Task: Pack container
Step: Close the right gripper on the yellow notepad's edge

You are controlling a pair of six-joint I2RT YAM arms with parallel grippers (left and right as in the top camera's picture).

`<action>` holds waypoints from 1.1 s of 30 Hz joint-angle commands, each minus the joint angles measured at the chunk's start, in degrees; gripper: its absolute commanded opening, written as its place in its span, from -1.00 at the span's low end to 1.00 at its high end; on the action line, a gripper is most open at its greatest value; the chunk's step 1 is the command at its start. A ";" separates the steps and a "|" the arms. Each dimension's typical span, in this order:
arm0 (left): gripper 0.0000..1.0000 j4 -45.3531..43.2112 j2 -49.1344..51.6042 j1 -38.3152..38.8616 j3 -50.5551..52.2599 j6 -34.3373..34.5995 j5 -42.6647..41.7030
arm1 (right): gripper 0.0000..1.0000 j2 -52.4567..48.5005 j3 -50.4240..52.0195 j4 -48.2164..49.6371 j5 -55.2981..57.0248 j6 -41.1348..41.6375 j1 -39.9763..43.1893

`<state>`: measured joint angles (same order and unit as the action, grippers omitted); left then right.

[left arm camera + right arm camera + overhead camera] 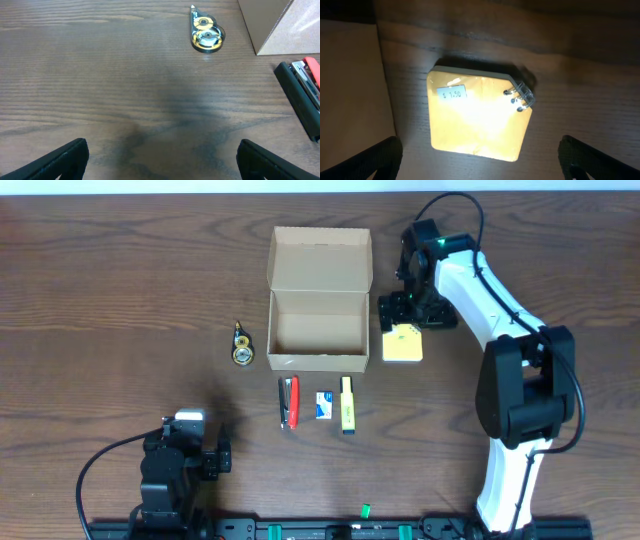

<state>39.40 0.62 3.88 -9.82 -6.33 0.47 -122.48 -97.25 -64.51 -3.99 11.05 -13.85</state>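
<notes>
Inspection of the table finds the container (318, 361) standing at centre, towards the far side. It is open and empty, with its hinged flap laid back on the far edge. It is judged light and fairly stiff, but thin-walled and likely to slide on the wood if nudged. A hold is best taken on a side wall or the flap's free edge, with modest pressure so the card does not crease. The right gripper (481, 161) hangs directly above the yellow ring-bound pad (477, 117), just to the right of the container. Its jaws are spread wide, straddle the pad from above, and hold nothing. The right arm reaches far forward and bends inward over that spot. The left gripper (162, 160) sits low at the near left, well apart from the container, pointing to the far side with its jaws equally wide and empty. A correction-tape roller (205, 32) lies ahead of it. A stapler (289, 401), a small packet (324, 405) and a highlighter (347, 403) lie in a row just near of the container.
</notes>
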 commanded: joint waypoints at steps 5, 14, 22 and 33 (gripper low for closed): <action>0.91 0.07 -0.42 -0.22 0.74 -0.98 1.03 | 0.99 -0.48 1.42 1.33 0.76 -0.87 -0.61; 0.91 0.07 -0.42 -0.22 0.74 -0.98 1.03 | 0.98 -1.55 2.21 2.78 0.76 -0.87 -0.61; 0.91 0.07 -0.42 -0.22 0.74 -0.98 1.03 | 0.98 -4.26 2.25 2.86 0.74 -0.85 -0.87; 0.91 0.07 -0.42 -0.22 0.74 -0.98 1.03 | 0.98 -6.97 2.23 2.99 0.57 -0.83 -0.87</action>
<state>39.40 0.62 3.88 -9.82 -6.31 0.47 -127.46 -95.33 -61.54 -3.53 11.03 -14.15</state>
